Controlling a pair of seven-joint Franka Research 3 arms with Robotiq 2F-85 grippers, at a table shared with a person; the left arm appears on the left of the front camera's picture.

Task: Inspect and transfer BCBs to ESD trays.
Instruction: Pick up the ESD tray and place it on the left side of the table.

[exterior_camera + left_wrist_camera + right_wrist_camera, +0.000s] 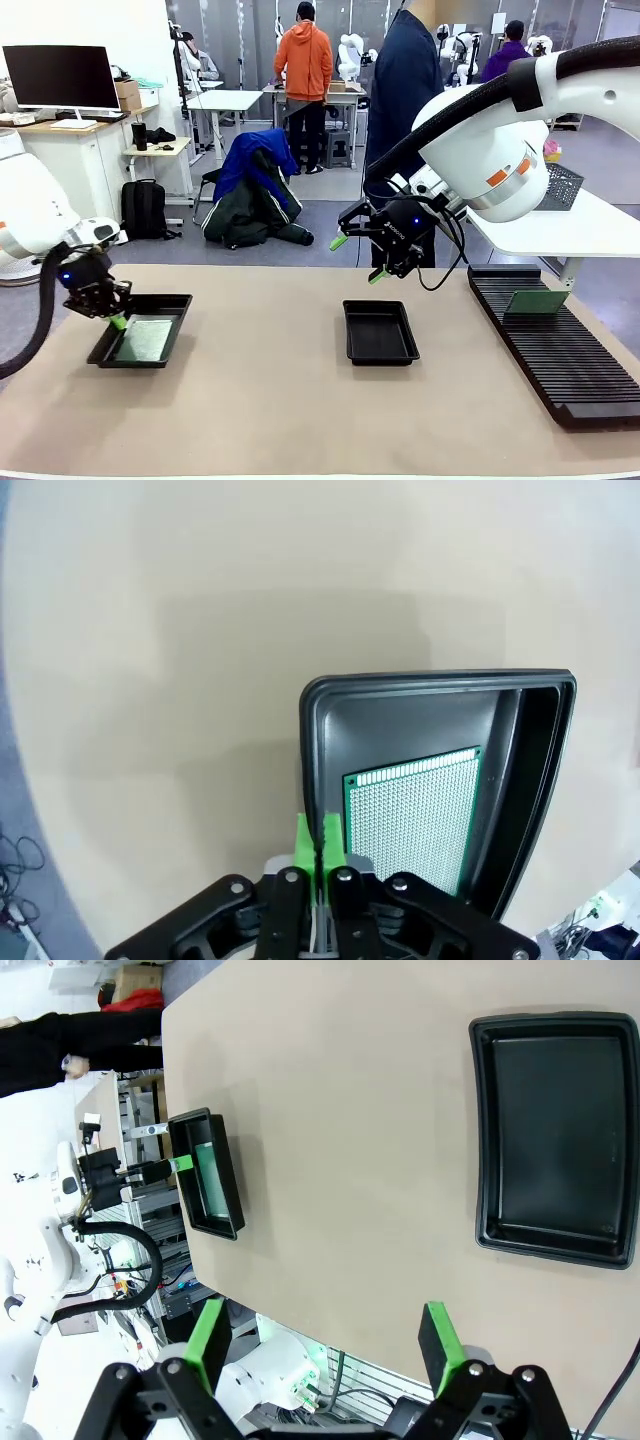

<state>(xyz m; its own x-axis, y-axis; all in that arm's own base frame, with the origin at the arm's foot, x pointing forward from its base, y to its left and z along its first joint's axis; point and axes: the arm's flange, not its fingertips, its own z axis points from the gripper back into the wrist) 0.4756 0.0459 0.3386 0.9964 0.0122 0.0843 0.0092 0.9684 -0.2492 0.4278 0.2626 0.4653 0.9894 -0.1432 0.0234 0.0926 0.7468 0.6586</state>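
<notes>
Spanning the view, a bench (260,410) carries a black rack (560,355) with an upright board (537,301) in it, an empty tray (380,335), and a second tray (182,304) holding a flat board (147,340). Left fingers (118,322) clench shut at its rim; right fingers (339,241) hang spread, empty.

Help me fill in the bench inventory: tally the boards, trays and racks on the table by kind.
BCBs: 2
ESD trays: 2
Black slotted rack: 1
Total: 5
</notes>
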